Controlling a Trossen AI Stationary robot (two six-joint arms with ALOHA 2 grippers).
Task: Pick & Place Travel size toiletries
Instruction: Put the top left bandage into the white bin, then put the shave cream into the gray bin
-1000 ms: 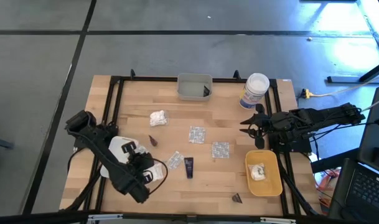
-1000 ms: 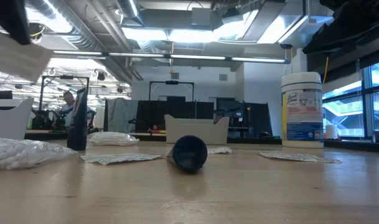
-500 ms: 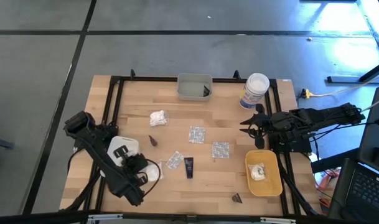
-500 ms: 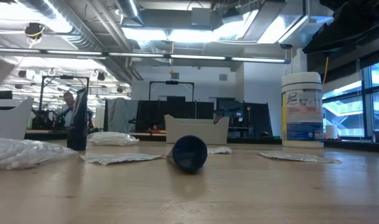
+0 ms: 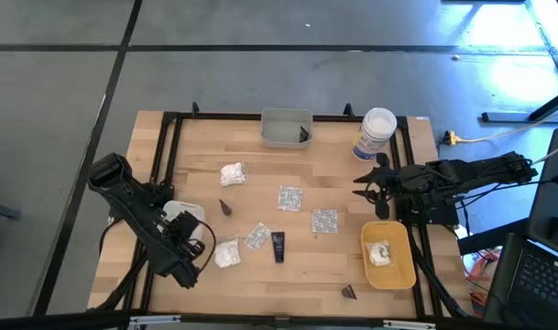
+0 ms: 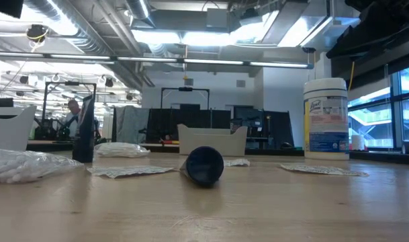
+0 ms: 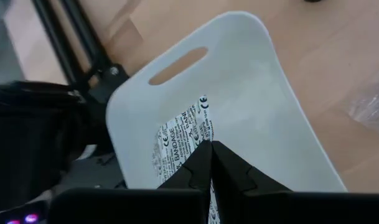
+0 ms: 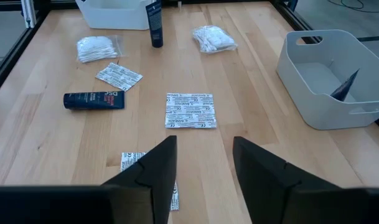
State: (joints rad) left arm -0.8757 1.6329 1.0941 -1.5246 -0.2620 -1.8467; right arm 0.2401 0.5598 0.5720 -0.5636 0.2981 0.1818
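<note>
My left gripper point(image 5: 183, 229) hangs over the white tray point(image 5: 178, 212) at the table's left, shut on a printed bandage packet point(image 7: 177, 140). On the wood lie two white puffy bundles point(image 5: 226, 254) point(image 5: 233, 172), three bandage packets point(image 5: 289, 197) point(image 5: 324, 220) point(image 5: 257, 236), a dark tube point(image 5: 278, 246) and two dark cones point(image 5: 225, 208) point(image 5: 349, 291). Another bundle point(image 5: 379, 253) sits in the yellow tray point(image 5: 402, 275). My right gripper point(image 8: 201, 168) waits open at the right edge, above the table. My left gripper pinches the packet between its two fingertips point(image 7: 198, 158), at the packet's edge point(image 7: 201, 134). The packet sticks out past the tips and bends to one side above the white tray's floor point(image 7: 257, 106). Whether its free end rests on the tray, I cannot tell.
A grey tray point(image 5: 286, 137) holding a dark item stands at the far edge, with the tall white jar point(image 5: 377, 133) to its right. A black frame rail point(image 5: 164, 156) runs along the table's left side beside the white tray. Bare wood lies at the near middle.
My left gripper has gone toward the table's left edge, from over the near white bundle to over the white tray, sinking a little and rolling at the wrist. The bundle now lies uncovered. The pale thing at the low view's upper left has passed out of that view.
</note>
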